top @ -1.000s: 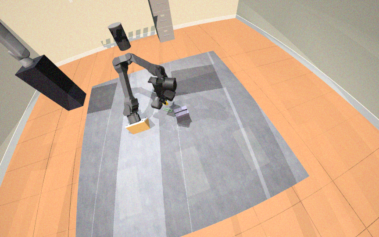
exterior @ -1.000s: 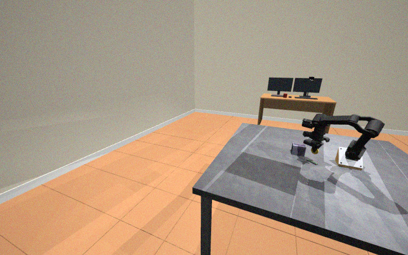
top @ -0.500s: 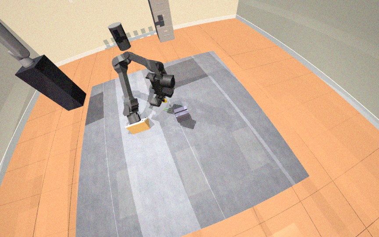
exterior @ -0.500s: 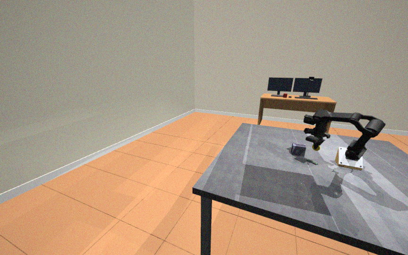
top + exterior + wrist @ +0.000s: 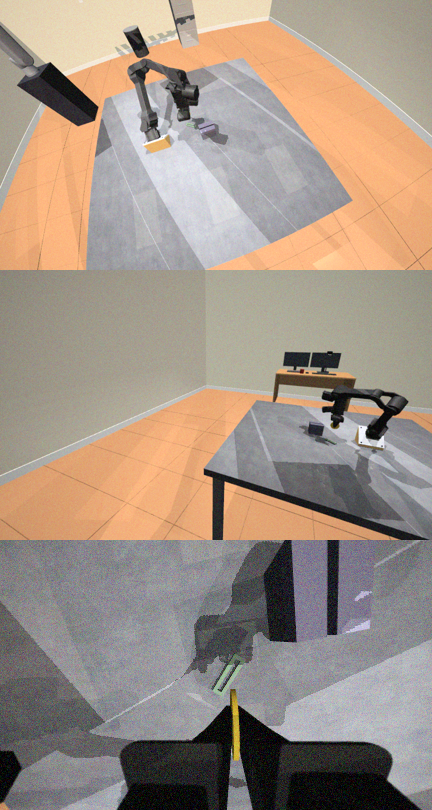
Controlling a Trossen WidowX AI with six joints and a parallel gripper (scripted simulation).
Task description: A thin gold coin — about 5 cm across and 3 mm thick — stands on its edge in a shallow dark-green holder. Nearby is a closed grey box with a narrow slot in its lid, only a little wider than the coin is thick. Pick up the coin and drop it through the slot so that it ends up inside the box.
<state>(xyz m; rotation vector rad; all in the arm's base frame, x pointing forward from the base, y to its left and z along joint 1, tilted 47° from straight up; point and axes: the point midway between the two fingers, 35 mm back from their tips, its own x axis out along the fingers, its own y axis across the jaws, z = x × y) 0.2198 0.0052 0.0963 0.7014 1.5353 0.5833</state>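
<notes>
My gripper is shut on the gold coin. The coin is edge-on in the wrist view, upright between the fingertips, and raised above the table. In the top view the coin is hidden behind the gripper. The green holder lies empty on the table, below the coin and turned at an angle to it in the wrist view. The grey box stands beside the holder. Its dark slot runs nearly up and down in the wrist view, close to the coin's direction.
The arm's base plate is on the grey table, to the side of the holder away from the box. A desk with two monitors stands in the background. A black pedestal is beyond the table.
</notes>
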